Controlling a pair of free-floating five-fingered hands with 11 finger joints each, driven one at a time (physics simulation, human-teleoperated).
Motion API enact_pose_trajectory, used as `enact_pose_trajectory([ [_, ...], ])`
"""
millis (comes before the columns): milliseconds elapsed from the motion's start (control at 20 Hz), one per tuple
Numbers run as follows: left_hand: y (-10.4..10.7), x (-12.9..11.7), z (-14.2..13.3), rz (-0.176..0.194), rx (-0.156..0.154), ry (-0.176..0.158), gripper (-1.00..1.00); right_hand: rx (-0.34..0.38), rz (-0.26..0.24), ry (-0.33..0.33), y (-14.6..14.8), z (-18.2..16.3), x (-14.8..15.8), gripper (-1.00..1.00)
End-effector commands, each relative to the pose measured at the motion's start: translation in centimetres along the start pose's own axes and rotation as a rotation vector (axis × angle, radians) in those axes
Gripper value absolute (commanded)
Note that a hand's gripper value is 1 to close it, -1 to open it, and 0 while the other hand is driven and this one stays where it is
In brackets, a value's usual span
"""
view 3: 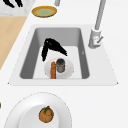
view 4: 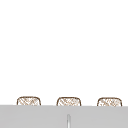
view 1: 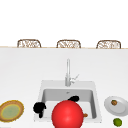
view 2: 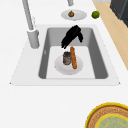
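Note:
My right hand [view 1: 73, 98] hangs inside the sink [view 1: 41, 87], partly behind a big red ball [view 1: 67, 113] at the front. From the left side the right hand [view 2: 72, 36] is open, fingers spread and pointing down. Just below it lies a white plate [view 2: 62, 70] with a small dark can [view 2: 66, 58] and a long orange stick of food [view 2: 73, 57]. From the right side the same hand [view 3: 52, 46] hovers beside the can [view 3: 60, 64], not touching it. My left hand [view 1: 39, 108] floats open off the counter's front edge, holding nothing.
A tall faucet [view 1: 67, 72] stands behind the basin. A white plate [view 1: 122, 106] with a small brown fruit [view 1: 114, 102] sits on the counter right of the sink, a lime [view 1: 117, 122] before it. A yellow-rimmed plate [view 1: 11, 110] lies at the left. Three woven chair backs line the far edge.

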State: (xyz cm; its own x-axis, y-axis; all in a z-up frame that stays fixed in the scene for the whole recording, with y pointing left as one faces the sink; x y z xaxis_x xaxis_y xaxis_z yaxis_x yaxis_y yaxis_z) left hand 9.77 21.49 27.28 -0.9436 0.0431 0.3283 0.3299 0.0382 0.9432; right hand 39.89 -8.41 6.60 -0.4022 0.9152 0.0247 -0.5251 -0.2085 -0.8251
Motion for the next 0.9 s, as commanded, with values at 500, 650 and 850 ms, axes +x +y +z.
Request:
enact_pose_trajectory([
  [500,0.0,0.0,0.0,0.0,0.0,0.0,0.0,0.101,0.04,0.018,3.2,-4.8,2.1,-1.0],
  [650,0.0,0.0,0.0,0.0,0.0,0.0,0.0,0.096,0.025,-0.007,3.9,-5.5,1.9,-1.0],
  [850,0.0,0.0,0.0,0.0,0.0,0.0,0.0,0.11,0.016,-0.019,4.2,-7.2,1.6,-1.0],
])
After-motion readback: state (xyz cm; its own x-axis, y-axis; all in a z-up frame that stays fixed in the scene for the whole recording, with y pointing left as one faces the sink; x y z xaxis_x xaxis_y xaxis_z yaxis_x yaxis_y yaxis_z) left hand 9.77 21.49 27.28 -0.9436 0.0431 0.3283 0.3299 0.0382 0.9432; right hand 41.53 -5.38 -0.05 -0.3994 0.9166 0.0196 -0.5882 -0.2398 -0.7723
